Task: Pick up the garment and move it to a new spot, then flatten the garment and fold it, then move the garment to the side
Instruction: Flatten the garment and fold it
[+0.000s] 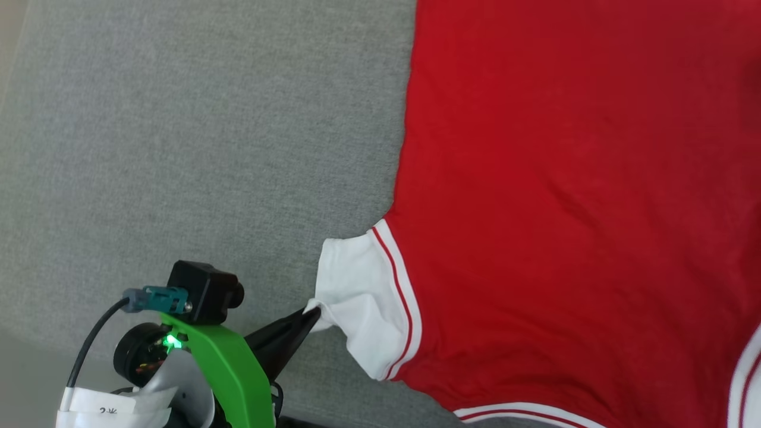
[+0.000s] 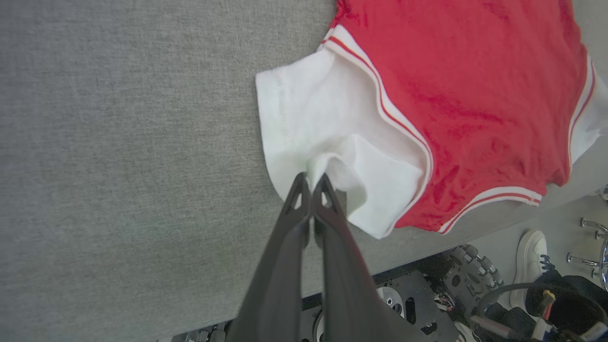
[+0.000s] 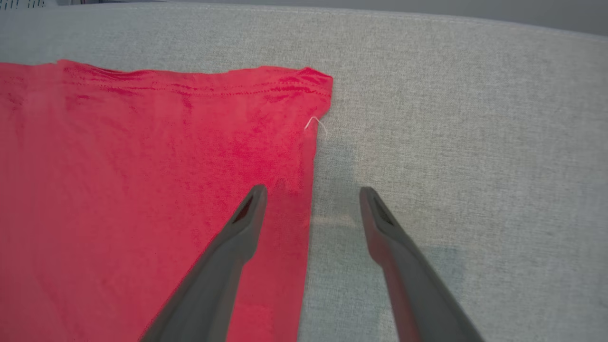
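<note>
The red shirt (image 1: 565, 178) lies spread on a grey cloth-covered surface (image 1: 178, 148). Its long axis runs away from the robot, with the collar end and striped trim (image 1: 511, 413) nearest the robot and the hem (image 3: 190, 80) at the far side.

The left gripper (image 2: 311, 179) has its 2 fingers clamped together on a pinch of the white sleeve (image 1: 357, 291), which sticks out to the robot's left. The hold looks meant to tug that sleeve outward and smooth it, part of the flattening step.

The right gripper (image 3: 312, 191) hangs with its jaws wide apart astride the shirt's side edge near the hem corner, 1 finger over red cloth and 1 over bare grey. Neither finger touches yet. The stance suggests it is ready to take that edge.

No lettering shows, so the back is probably uppermost.
</note>
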